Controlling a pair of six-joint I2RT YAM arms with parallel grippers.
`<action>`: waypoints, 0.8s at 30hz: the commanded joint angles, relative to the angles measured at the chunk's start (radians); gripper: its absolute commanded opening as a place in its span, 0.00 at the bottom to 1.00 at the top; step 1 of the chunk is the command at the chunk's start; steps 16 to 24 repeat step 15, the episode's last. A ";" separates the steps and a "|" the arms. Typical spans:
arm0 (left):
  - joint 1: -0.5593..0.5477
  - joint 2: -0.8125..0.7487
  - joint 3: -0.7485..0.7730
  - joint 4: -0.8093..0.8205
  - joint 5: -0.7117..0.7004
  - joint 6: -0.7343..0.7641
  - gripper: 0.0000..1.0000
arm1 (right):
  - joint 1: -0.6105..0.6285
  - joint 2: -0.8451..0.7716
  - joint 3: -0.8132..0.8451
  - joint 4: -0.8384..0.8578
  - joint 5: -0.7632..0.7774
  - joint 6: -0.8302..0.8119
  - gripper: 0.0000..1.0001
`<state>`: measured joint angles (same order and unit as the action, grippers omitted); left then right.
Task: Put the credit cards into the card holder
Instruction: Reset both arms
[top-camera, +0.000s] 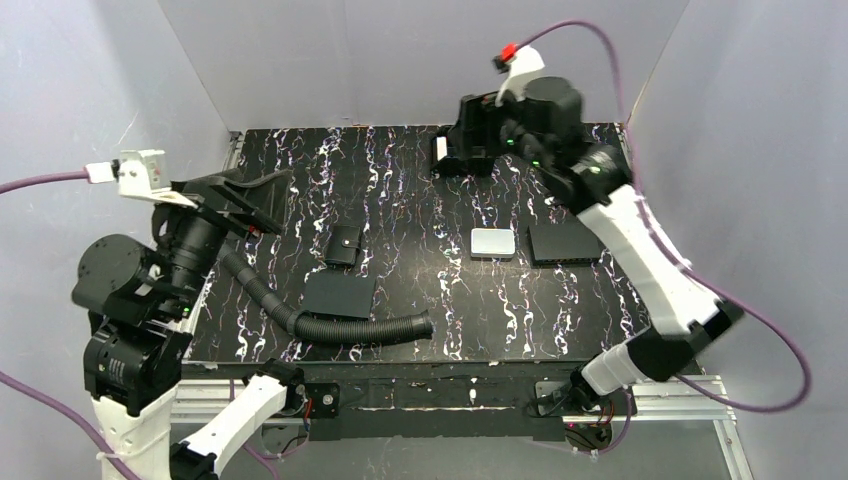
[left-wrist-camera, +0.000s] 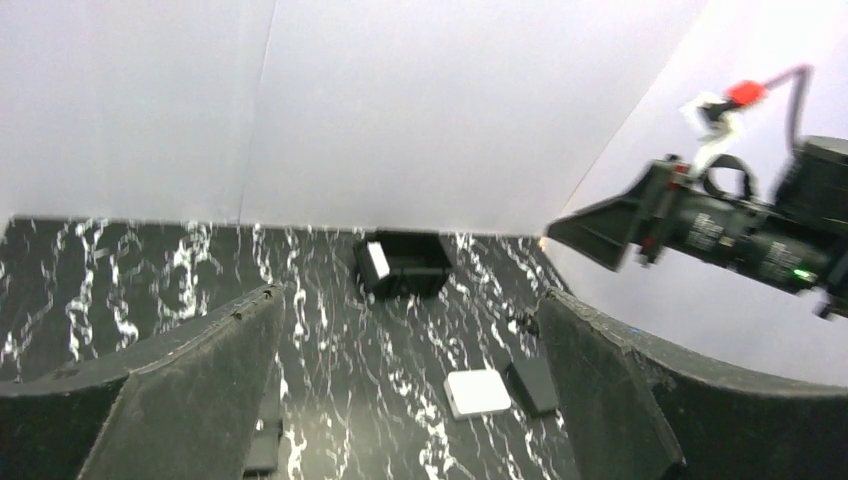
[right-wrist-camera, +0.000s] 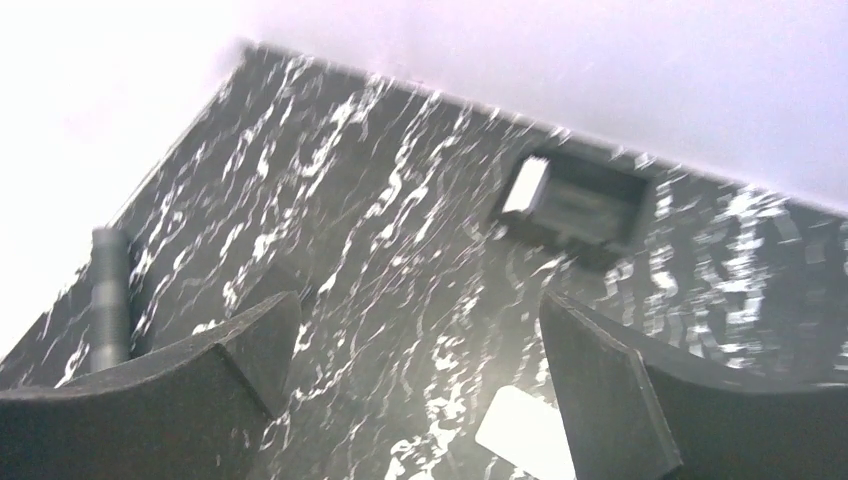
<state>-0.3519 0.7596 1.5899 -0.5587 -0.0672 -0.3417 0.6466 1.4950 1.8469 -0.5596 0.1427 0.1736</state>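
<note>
Left hand (left-wrist-camera: 410, 320) wide, empty, held high; right hand (right-wrist-camera: 420, 310) wide, empty; small black folded wallet (top-camera: 344, 245) lay shut on black marbled counter (top-camera: 420, 210), likely central for either arm's reach.

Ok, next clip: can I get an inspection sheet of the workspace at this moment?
Surface: black marbled tabletop, no spills seen.
Job's things: card holder folded, left of centre; credit cards not clearly seen.
Clutter: silver case, black square pad, second black pad, corrugated hose, black box at the back holding a white item.
Grippers: left gripper and right gripper open, empty, above the table.
Cables: purple cable on each arm.
Surroundings: pale walls on three sides.
</note>
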 joint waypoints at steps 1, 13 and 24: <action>0.000 0.009 0.027 0.103 -0.008 0.054 0.98 | 0.000 -0.148 0.055 -0.068 0.262 -0.086 0.98; 0.001 0.043 0.060 0.082 0.007 0.067 0.98 | 0.000 -0.391 -0.042 0.071 0.472 -0.114 0.98; 0.000 0.041 0.058 0.084 0.008 0.066 0.98 | 0.001 -0.411 -0.065 0.086 0.438 -0.121 0.98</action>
